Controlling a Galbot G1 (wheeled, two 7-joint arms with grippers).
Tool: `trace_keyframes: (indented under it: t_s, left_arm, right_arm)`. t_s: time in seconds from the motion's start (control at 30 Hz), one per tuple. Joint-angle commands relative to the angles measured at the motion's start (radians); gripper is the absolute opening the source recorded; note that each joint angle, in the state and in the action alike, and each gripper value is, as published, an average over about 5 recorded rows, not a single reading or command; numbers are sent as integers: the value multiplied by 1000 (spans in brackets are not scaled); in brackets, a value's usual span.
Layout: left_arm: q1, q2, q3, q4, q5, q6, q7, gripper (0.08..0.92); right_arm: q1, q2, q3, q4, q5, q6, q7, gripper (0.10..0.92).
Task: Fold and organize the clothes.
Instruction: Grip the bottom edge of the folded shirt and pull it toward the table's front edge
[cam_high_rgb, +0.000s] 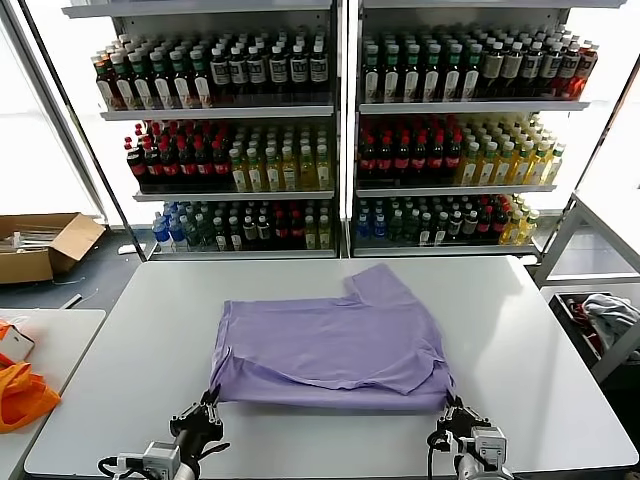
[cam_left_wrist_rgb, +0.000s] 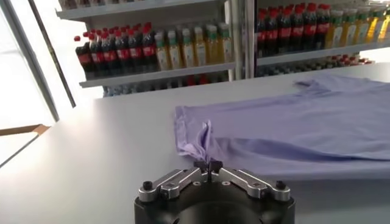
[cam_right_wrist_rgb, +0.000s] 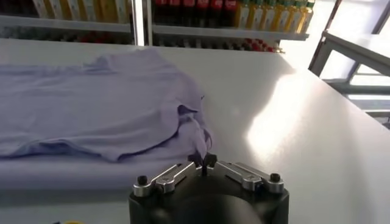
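Lavender T-shirt is lying mid-surface, partly folded, w/ one sleeve sticking out toward the far edge. Its near edge is sitting close to the surface's near edge. Left gripper is pinching the shirt's near-left corner, fingers pressed together on a tuft of fabric. Right gripper is doing likewise at the near-right corner, fingers clamped on the cloth. Orange fabric is lying on a side table off the left edge; bottle shelves are standing beyond the far edge.
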Motion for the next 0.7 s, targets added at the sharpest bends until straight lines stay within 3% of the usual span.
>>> trace_keyframes:
  t_s: [0.03,0.17,0.33,0.7]
  left_arm:
    - [69,-5,-2,-17,10,-13,1,86]
    - [73,-4,-3,-14,8,-17,3,86]
    - [92,-6,7,-51,8,-11,-6,109]
    - [47,-7,-35,-177,-51,45,-17,414]
  right_arm:
    - [-66,2,0,27,-21,0,2,120]
    - [-69,7,-4,33,-27,0,1,126]
    - [-72,11,-5,38,-33,0,9,237]
    - [-86,1,113,156,13,-1,24,540]
